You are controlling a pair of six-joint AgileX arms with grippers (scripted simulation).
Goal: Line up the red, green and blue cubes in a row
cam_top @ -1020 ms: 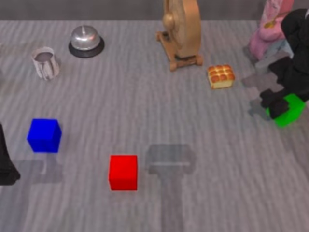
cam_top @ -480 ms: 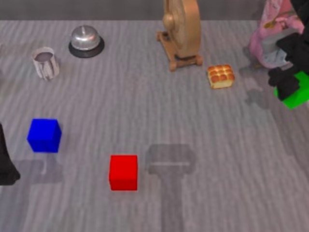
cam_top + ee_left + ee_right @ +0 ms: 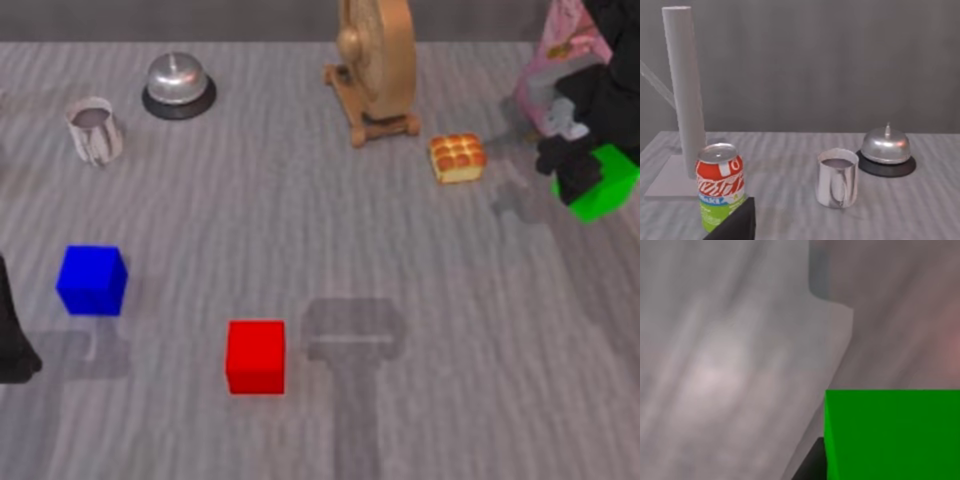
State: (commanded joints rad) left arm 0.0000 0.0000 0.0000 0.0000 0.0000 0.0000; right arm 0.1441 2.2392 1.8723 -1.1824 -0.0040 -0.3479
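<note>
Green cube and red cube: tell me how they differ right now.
The green cube is held by the right gripper at the table's right edge, lifted and tilted; the red cube sits flat and free on the table near the middle. Both look the same size, plain and glossy.

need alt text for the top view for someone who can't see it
The right claw holds the green cube above the table's right edge, near a bread bun. The red cube and blue cube sit apart on the grey table; the left arm is parked at left.

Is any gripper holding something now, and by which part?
The right gripper holds the green cube by its sides, lifted above the table's right. The left arm holds nothing.
</note>
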